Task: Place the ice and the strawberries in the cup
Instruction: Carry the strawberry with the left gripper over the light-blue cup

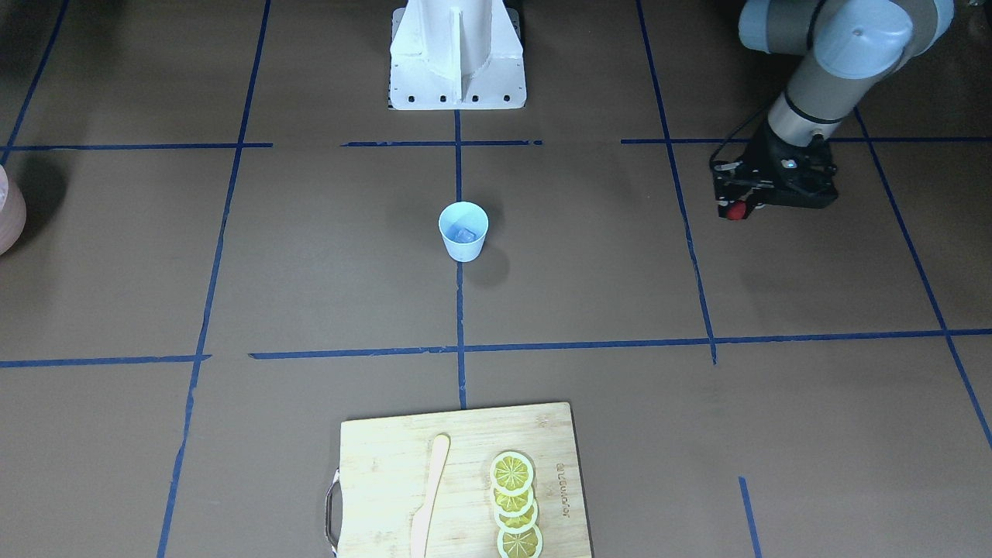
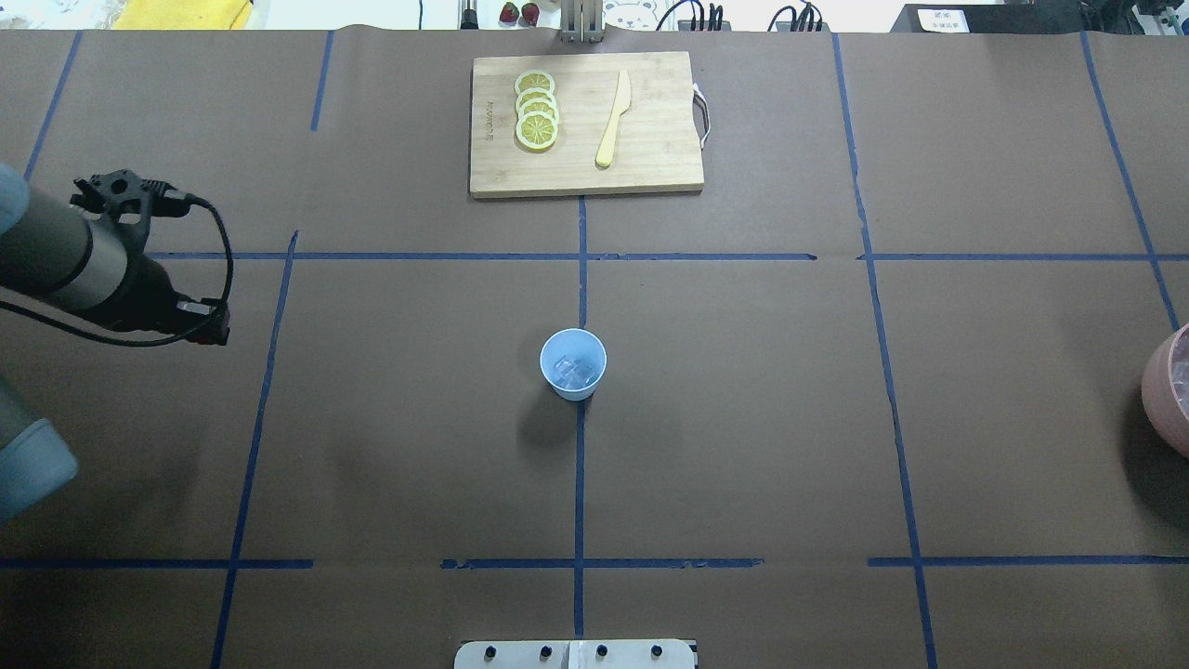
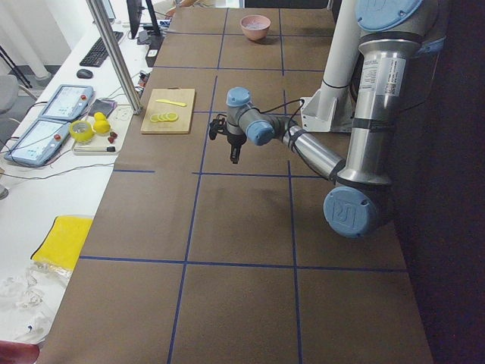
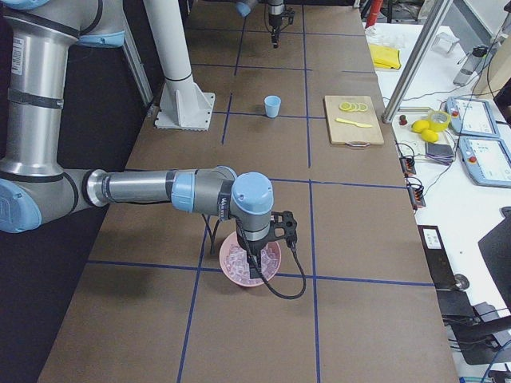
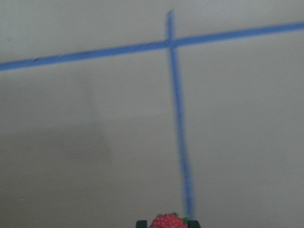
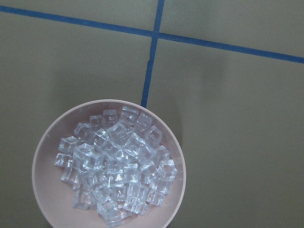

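While the left gripper [image 1: 738, 207] pinches the strawberry [image 5: 168, 221], the cup [image 2: 576, 390] waits

As its jaws press on the fruit, that gripper hangs at the cup's nine o'clock in the overhead view, well apart. Ice [image 2: 574, 372] already lies in the cup, so the strawberry step looks in hand. Next, I judge: travel toward three o'clock, centre over the rim, release. At three o'clock, the right gripper [image 4: 254, 271] hangs over a pink bowl [image 6: 47, 194]; spread or pressed, I cannot tell.
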{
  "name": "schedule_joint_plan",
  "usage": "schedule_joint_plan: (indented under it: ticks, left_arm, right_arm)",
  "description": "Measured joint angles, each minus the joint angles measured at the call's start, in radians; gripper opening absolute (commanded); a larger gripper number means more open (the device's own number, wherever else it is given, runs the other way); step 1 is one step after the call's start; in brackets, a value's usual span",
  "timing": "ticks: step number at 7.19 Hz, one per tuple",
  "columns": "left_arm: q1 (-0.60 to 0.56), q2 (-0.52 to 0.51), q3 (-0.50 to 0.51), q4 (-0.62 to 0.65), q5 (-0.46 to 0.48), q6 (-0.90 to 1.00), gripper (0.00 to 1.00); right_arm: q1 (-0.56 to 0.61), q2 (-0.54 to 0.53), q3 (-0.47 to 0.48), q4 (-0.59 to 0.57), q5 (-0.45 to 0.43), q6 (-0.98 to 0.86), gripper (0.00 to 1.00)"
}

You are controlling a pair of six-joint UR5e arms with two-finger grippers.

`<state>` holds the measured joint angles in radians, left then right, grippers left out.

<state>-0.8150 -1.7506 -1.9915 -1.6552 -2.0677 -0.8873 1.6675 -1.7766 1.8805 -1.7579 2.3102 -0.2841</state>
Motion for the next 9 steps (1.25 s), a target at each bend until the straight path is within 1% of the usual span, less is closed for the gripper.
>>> schedule_joint_plan:
  ticks: [1, 2, 3, 4, 5, 7, 8, 9]
  left_arm:
    - [0.021, -0.104, -0.004, 0.099, 0.002, -0.075, 0.00]
    - [0.066, -0.203, -0.002, 0.185, 0.006, -0.171, 0.00]
    - [0.118, -0.290, 0.009, 0.239, 0.016, -0.275, 0.00]
    - [0.171, -0.377, 0.042, 0.264, 0.046, -0.380, 0.00]
    - [0.221, -0.469, 0.106, 0.272, 0.091, -0.468, 0.01]
    - [0.286, -0.650, 0.295, 0.269, 0.166, -0.580, 0.04]
    - [0.311, -0.721, 0.388, 0.262, 0.195, -0.612, 0.06]
    - [0.323, -0.760, 0.447, 0.249, 0.208, -0.626, 0.09]
  right_arm:
    - [0.000, -0.001, 0.005, 0.000, 0.000, 0.001, 1.00]
    - [0.000, -0.001, 0.008, 0.000, 0.000, 0.003, 1.00]
    - [0.000, -0.001, 0.010, 0.000, 0.000, 0.003, 1.00]
    - [0.000, -0.001, 0.013, 0.000, 0.000, 0.003, 1.00]
    - [0.000, -0.001, 0.015, -0.001, 0.000, 0.003, 1.00]
    - [0.000, -0.001, 0.017, -0.001, 0.000, 0.003, 1.00]
    - [0.000, -0.001, 0.017, -0.002, -0.001, 0.003, 1.00]
    - [0.000, -0.001, 0.017, -0.001, -0.001, 0.002, 1.00]
